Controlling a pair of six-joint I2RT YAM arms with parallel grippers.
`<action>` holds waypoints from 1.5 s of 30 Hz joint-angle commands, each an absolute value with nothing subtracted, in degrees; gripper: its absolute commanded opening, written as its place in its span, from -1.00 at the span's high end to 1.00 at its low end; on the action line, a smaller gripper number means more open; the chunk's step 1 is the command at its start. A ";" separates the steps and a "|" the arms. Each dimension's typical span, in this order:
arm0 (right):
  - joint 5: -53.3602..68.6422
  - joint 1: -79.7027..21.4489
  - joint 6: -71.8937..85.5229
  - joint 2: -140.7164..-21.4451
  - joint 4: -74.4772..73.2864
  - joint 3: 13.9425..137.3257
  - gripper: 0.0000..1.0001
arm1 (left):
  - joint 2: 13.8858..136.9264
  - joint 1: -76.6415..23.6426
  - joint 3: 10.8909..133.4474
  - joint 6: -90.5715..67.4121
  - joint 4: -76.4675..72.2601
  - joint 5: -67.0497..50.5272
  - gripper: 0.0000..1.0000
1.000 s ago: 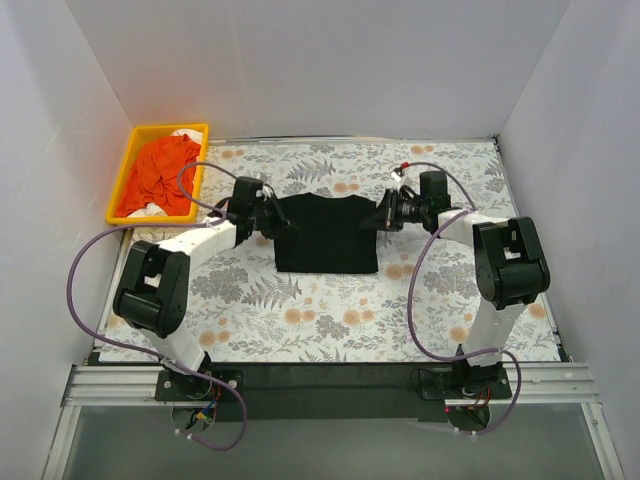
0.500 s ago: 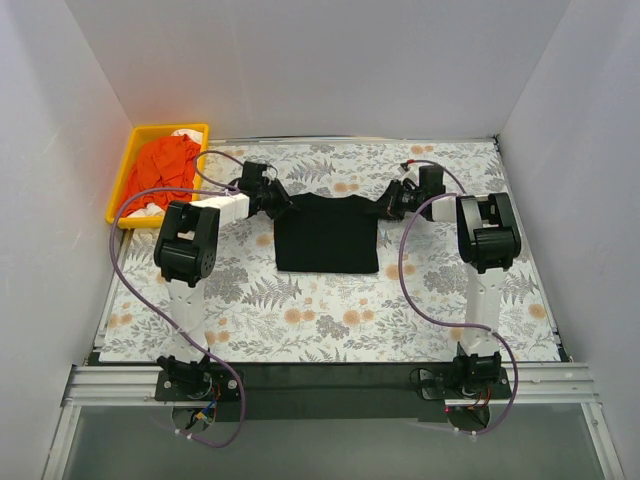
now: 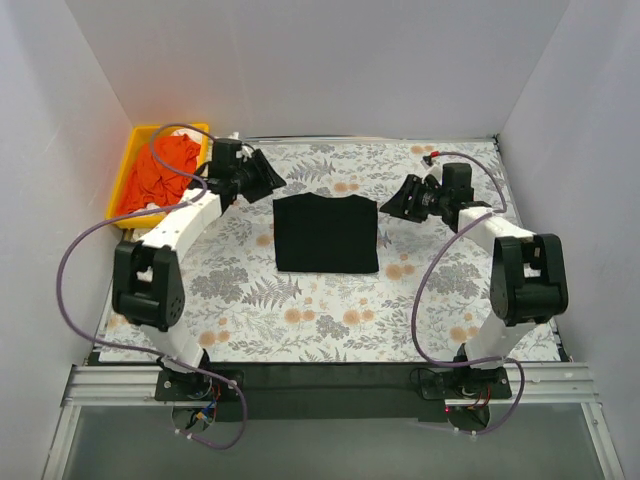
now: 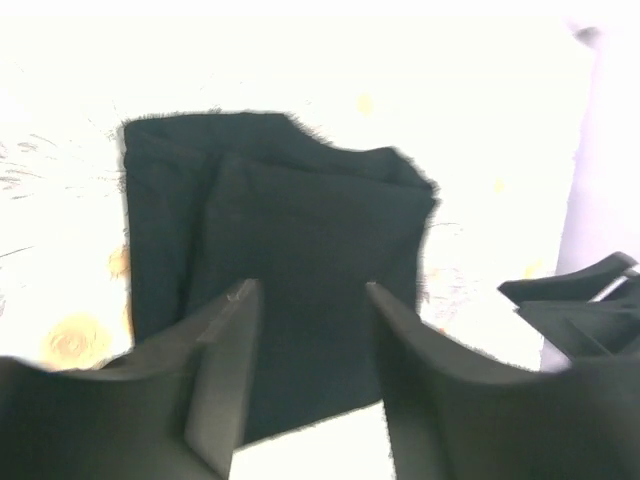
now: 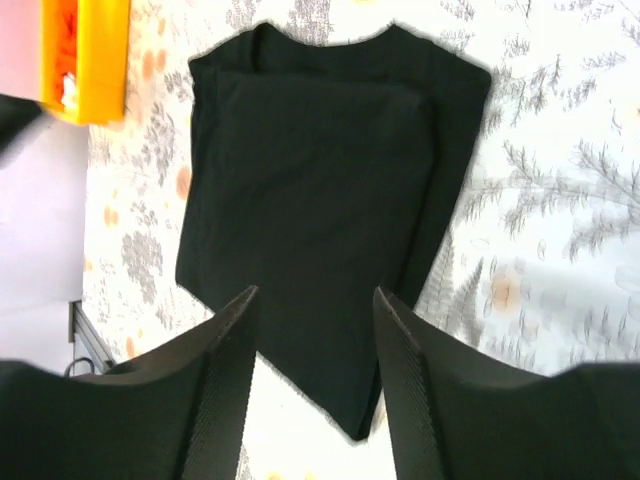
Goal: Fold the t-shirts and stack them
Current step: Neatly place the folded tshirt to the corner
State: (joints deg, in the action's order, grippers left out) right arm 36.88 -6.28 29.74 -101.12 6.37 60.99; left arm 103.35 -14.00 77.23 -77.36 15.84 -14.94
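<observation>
A black t-shirt lies folded into a neat rectangle in the middle of the floral table. It also shows in the left wrist view and the right wrist view. My left gripper is open and empty, raised off the shirt's far left corner. My right gripper is open and empty, raised off the shirt's far right corner. Orange t-shirts lie crumpled in the yellow tray at the far left.
White walls enclose the table on three sides. The floral cloth covers the table in front of the shirt. A black rail with both arm bases runs along the near edge. Purple cables loop beside each arm.
Both grippers have let go of the black shirt's far corners and pulled up and outward, left to the far left, right to the right. The shirt lies still.
</observation>
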 commanded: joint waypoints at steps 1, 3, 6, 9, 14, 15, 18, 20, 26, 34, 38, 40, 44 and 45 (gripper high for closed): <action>28.75 -7.82 22.77 -93.71 -5.61 56.61 0.04 | 90.73 -13.71 74.89 -74.71 23.62 -7.83 0.04; 24.99 -9.05 21.37 -87.91 -9.47 52.93 0.01 | 83.89 -13.71 72.96 -74.01 26.53 -4.24 -0.18; 20.68 -10.54 21.27 -80.35 -12.29 49.76 -0.10 | 74.23 -13.71 70.15 -73.13 32.42 -0.71 -0.51; 18.46 -11.77 22.06 -75.16 -14.67 46.41 -0.17 | 64.65 -13.71 66.64 -72.69 38.13 5.44 -0.78; 17.58 -13.27 24.34 -71.98 -15.91 42.98 -0.19 | 50.21 -13.71 59.61 -77.07 45.96 7.12 -0.85; 16.97 -13.79 24.78 -72.07 -16.00 43.07 -0.20 | 47.49 -13.71 58.02 -79.60 46.66 6.86 -0.84; 14.86 -16.43 26.89 -73.65 -15.65 44.29 -0.21 | 38.43 -13.71 52.13 -82.96 48.95 7.82 -0.84; 14.50 -18.44 28.47 -76.01 -14.95 45.17 -0.20 | 33.32 -13.71 49.84 -83.06 50.36 8.96 -0.84; 10.12 -23.46 31.63 -85.58 -14.15 50.71 -0.16 | 31.28 -14.06 50.27 -80.86 50.45 8.62 -0.75; 2.47 -25.31 34.37 -94.48 -15.29 55.55 -0.08 | 31.38 -18.98 50.27 -80.68 47.29 7.21 -0.71; 0.53 -25.58 34.37 -97.11 -15.99 55.81 0.00 | 30.41 -21.79 50.54 -79.37 47.02 7.64 -0.70; 0.53 -26.10 33.67 -97.99 -16.17 56.25 0.06 | 30.85 -22.58 51.15 -78.75 47.11 7.91 -0.70; 0.26 -26.89 30.95 -102.72 -19.33 60.72 0.39 | 32.34 -23.82 51.50 -78.22 45.88 7.82 -0.70; 0.26 -26.89 30.33 -103.70 -20.64 61.78 0.48 | 32.78 -23.82 51.42 -78.14 45.44 7.82 -0.70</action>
